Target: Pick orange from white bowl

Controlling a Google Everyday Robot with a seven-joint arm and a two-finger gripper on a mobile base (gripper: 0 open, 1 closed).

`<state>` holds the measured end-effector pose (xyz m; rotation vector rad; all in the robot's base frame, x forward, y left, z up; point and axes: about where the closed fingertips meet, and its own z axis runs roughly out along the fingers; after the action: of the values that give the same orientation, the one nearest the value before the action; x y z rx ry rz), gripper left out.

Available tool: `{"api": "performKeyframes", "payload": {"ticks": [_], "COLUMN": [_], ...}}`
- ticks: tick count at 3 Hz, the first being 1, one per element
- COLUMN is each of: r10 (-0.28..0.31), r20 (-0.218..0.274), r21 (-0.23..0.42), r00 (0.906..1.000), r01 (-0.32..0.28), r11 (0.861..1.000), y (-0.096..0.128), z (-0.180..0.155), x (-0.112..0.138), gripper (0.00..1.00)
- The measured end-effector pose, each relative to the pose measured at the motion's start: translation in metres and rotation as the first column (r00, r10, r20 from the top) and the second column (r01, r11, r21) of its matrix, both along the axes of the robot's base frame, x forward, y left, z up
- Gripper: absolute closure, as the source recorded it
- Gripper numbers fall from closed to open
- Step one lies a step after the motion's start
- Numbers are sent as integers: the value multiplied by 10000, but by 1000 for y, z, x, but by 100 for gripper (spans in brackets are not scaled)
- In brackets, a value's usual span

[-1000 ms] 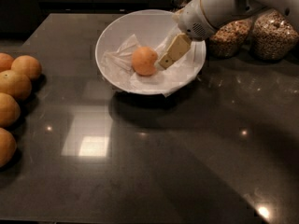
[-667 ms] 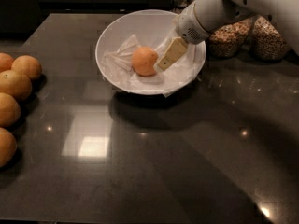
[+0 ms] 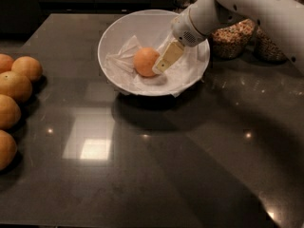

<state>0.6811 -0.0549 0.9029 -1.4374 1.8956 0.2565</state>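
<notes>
While the gripper (image 3: pixel 163 64) sits against the orange (image 3: pixel 144 61) in the white bowl (image 3: pixel 137 25), upper centre, I cannot tell if it's clamped: grasping step by the look of it, next a firm squeeze and lift

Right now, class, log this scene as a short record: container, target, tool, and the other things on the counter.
container: white bowl, far side of the counter
target: orange, on crumpled paper in the bowl
arm: tool inside the bowl, at the orange's right side
left edge: five loose oranges
behind bowl, right: jars of grain
</notes>
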Motion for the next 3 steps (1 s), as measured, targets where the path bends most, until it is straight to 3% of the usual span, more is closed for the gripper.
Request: {"api": "performKeyframes", "payload": {"ticks": [1,3], "r10": [483,746], "r20": [392,521], "r21": [-16,73], "r00": [9981,9959], "r01": [-482,-751], "r11": [9988,9972], "y": [18,23], "z": [14,23], "x": [-7,-23], "gripper": [0,3]}}
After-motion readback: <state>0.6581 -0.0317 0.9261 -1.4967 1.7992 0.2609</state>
